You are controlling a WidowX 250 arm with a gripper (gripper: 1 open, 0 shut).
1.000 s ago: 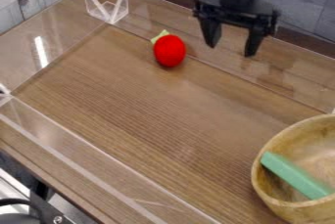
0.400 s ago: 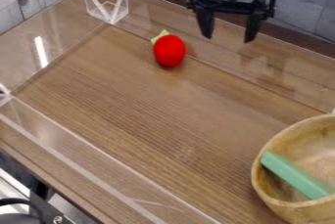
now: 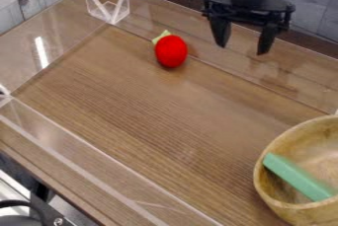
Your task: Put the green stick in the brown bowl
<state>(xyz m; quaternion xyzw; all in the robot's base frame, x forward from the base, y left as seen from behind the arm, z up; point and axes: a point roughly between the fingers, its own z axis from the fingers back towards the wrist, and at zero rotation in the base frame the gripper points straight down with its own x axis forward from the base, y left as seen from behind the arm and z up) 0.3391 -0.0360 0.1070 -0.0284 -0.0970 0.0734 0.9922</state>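
Note:
The green stick point(image 3: 297, 178) lies inside the brown bowl point(image 3: 282, 203) at the lower right corner, slanting across its hollow. My gripper point(image 3: 244, 37) hangs at the far side of the table, well away from the bowl, with its dark fingers spread open and nothing between them. It is to the right of a red round fruit point(image 3: 171, 50).
The red fruit with a green stem sits on the wooden tabletop point(image 3: 158, 121) at the back. Clear plastic walls point(image 3: 53, 62) ring the table, with a transparent clip point(image 3: 106, 6) at the back left corner. A grey wall stands behind.
The gripper rose and shifted a little left, then moved right and slightly down. It stays open throughout. Stick, bowl and fruit have not moved.

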